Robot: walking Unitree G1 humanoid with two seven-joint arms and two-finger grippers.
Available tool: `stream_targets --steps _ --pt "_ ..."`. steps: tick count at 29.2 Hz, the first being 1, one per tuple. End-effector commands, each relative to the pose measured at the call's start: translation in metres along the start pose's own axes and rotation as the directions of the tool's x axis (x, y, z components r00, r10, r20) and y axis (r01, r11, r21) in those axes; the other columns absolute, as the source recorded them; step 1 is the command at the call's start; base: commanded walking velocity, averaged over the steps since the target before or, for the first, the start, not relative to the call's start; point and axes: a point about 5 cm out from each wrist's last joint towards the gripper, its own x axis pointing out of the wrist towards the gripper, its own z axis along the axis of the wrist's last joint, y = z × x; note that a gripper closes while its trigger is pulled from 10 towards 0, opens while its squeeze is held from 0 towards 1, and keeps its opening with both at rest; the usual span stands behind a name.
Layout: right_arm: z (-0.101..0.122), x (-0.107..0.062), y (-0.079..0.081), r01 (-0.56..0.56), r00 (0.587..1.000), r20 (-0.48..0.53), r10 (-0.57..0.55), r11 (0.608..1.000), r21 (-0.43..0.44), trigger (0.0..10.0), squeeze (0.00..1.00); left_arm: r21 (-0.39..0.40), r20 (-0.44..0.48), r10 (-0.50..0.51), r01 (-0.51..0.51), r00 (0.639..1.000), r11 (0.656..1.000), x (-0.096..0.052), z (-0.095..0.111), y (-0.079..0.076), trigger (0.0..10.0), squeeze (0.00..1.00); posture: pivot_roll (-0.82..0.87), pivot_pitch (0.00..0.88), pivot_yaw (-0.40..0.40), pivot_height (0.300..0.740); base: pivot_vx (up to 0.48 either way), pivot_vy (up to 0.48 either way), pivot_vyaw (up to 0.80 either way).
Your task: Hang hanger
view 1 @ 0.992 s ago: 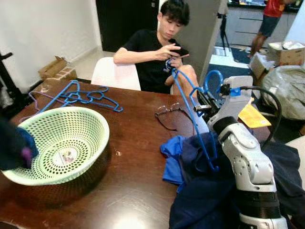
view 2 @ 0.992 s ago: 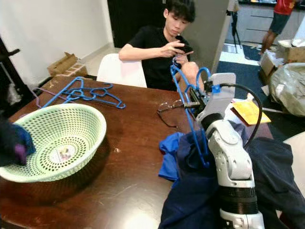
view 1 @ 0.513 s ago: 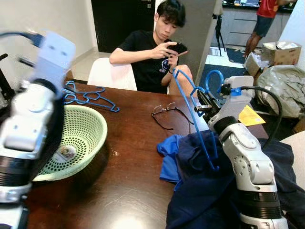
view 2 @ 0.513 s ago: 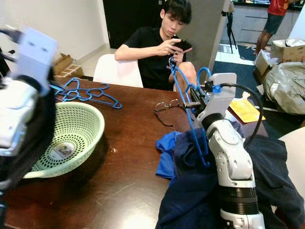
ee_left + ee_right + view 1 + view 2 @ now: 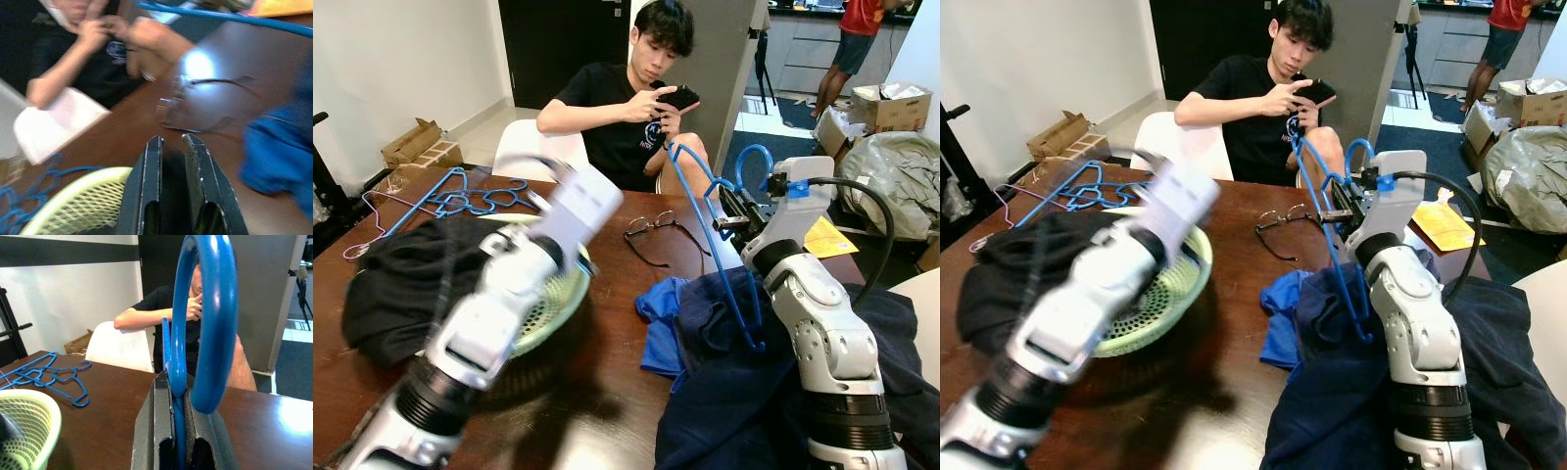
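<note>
Blue plastic hanger (image 5: 715, 235) stands upright at the table's right side, its neck clamped between the right gripper (image 5: 177, 396) fingers and its lower end in front of the dark navy garment (image 5: 744, 392). Just beside lie a blue cloth (image 5: 664, 328) and spectacles (image 5: 656, 235). Across the green basket (image 5: 553, 304) the blurred left arm reaches, left gripper (image 5: 171, 152) fingers nearly closed on nothing; behind sit spare hangers (image 5: 470, 196) and a seated person (image 5: 626, 98).

text: I can read none | person's black T-shirt (image 5: 607, 117): small chest print, too blurred for me to make out | cardboard boxes (image 5: 411, 145): no legible marking
</note>
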Motion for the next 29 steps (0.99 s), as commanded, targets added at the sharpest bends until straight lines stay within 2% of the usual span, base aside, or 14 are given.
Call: stream_targets --steps 1,5,8,10,11,13,14,15,16,17,18,20,27,29 --pt "-0.001 -0.001 -0.001 -0.001 1.0 -0.007 0.001 1.0 -0.002 10.0 0.0 -0.007 -0.006 -0.075 0.075 0.997 0.997 -0.003 0.0 -0.01 10.0 1.0 0.05 0.0 -0.013 0.74 0.0 0.0 0.0" --pt "-0.002 -0.001 0.0 -0.008 1.0 -0.014 0.007 1.0 -0.005 10.0 0.0 -0.118 -0.022 -0.278 0.273 0.96 0.955 -0.015 0.0 -0.025 10.0 1.0 0.05 0.0 -0.013 0.74 0.0 0.0 0.0" --pt "-0.002 -0.001 0.0 -0.009 1.0 -0.016 0.009 1.0 -0.006 10.0 0.0 -0.187 0.021 -0.245 0.244 0.969 0.952 -0.021 0.009 -0.005 10.0 1.0 0.05 0.0 -0.015 0.74 0.0 0.0 0.0" --pt "-0.003 -0.002 0.0 -0.01 1.0 -0.019 0.01 1.0 -0.006 10.0 0.0 -0.245 0.014 -0.044 0.046 0.999 0.969 -0.023 0.015 0.035 10.0 1.0 0.06 0.0 -0.017 0.74 0.0 0.0 0.0" --pt "-0.003 -0.002 0.0 -0.01 1.0 -0.019 0.01 1.0 -0.006 10.0 0.0 -0.245 0.014 -0.044 0.046 0.999 0.969 -0.023 0.015 0.035 10.0 1.0 0.06 0.0 -0.017 0.74 0.0 0.0 0.0" --pt "-0.004 -0.001 0.001 -0.012 1.0 -0.021 0.012 1.0 -0.006 10.0 0.0 -0.222 -0.11 0.204 -0.224 0.973 0.949 -0.029 0.001 0.076 10.0 1.0 0.06 0.0 -0.018 0.74 0.0 0.0 0.0" --pt "-0.004 -0.001 0.001 -0.012 1.0 -0.021 0.012 1.0 -0.006 10.0 0.0 -0.222 -0.11 0.204 -0.224 0.973 0.949 -0.029 0.001 0.076 10.0 1.0 0.06 0.0 -0.018 0.74 0.0 0.0 0.0" --pt "-0.004 -0.001 0.002 -0.015 1.0 -0.022 0.015 1.0 -0.005 10.0 0.0 -0.14 -0.235 0.365 -0.403 0.901 0.905 -0.04 -0.021 0.101 10.0 0.87 0.05 0.0 -0.017 0.74 0.0 0.0 0.0" --pt "-0.004 -0.001 0.002 -0.015 1.0 -0.022 0.015 1.0 -0.005 10.0 0.0 -0.14 -0.235 0.365 -0.403 0.901 0.905 -0.04 -0.021 0.101 10.0 0.87 0.05 0.0 -0.017 0.74 0.0 0.0 0.0" --pt "-0.004 -0.001 0.003 -0.017 1.0 -0.023 0.017 1.0 -0.005 10.0 0.0 -0.053 -0.322 0.461 -0.502 0.827 0.863 -0.052 -0.037 0.118 10.0 0.0 0.05 0.0 -0.017 0.74 0.0 0.0 0.0" --pt "-0.004 -0.001 0.003 -0.017 1.0 -0.023 0.017 1.0 -0.005 10.0 0.0 -0.053 -0.322 0.461 -0.502 0.827 0.863 -0.052 -0.037 0.118 10.0 0.0 0.05 0.0 -0.017 0.74 0.0 0.0 0.0" --pt "-0.003 -0.001 0.003 -0.018 1.0 -0.024 0.018 1.0 -0.007 10.0 0.0 -0.035 -0.462 0.502 -0.581 0.731 0.813 -0.073 -0.07 0.129 10.0 0.0 0.05 0.002 -0.017 0.74 0.0 0.0 0.0" --pt "-0.003 -0.001 0.002 -0.016 1.0 -0.025 0.016 1.0 -0.009 10.0 0.0 -0.177 -0.541 0.434 -0.602 0.72 0.778 -0.079 -0.088 0.118 10.0 0.0 0.05 0.002 -0.017 0.74 0.0 0.0 0.0" --pt "-0.003 -0.001 0.002 -0.016 1.0 -0.026 0.015 1.0 -0.01 10.0 0.0 -0.347 -0.593 0.359 -0.631 0.72 0.694 -0.078 -0.102 0.103 10.0 0.0 0.05 0.007 -0.015 0.74 0.0 0.0 0.0"
